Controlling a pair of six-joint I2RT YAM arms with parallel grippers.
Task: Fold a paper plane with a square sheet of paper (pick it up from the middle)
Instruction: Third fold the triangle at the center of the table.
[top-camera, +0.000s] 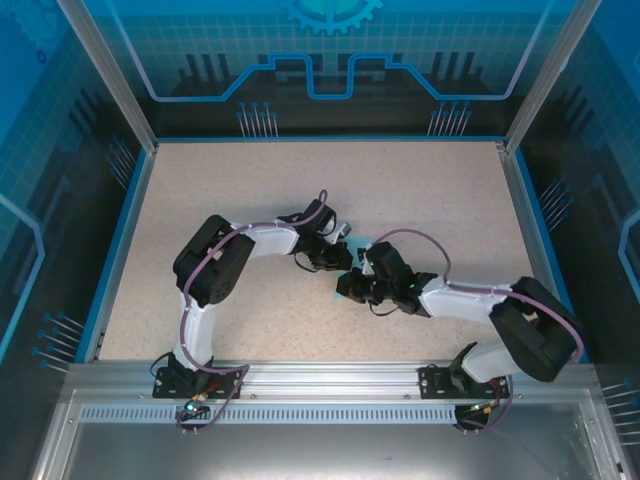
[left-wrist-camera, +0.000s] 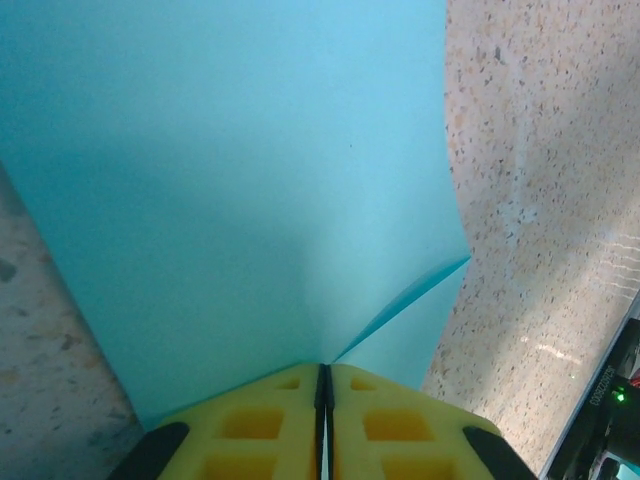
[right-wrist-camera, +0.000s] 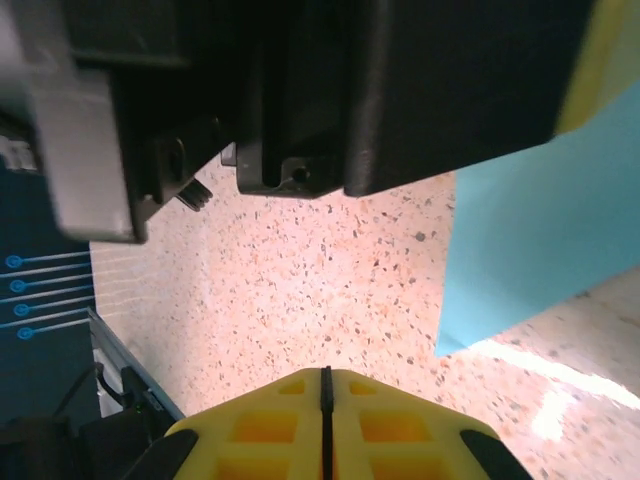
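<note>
The light-blue square sheet of paper (left-wrist-camera: 230, 180) fills most of the left wrist view, lifted off the table, with a crease running up from the fingertips and one flap bent out to the right. My left gripper (left-wrist-camera: 323, 368) is shut on its edge at that crease. From above, only small bits of the sheet (top-camera: 347, 288) show between the two wrists at the table's middle. My right gripper (right-wrist-camera: 325, 372) is shut with nothing in it, low over the table, the sheet's corner (right-wrist-camera: 530, 250) to its right. A paper plane is out of view.
The speckled beige table (top-camera: 250, 180) has a blue rim and dark, blue-patterned walls on three sides. The left gripper's black body (right-wrist-camera: 400, 90) hangs close above the right gripper's fingertips. Both wrists (top-camera: 335, 262) (top-camera: 375, 285) crowd the middle, almost touching.
</note>
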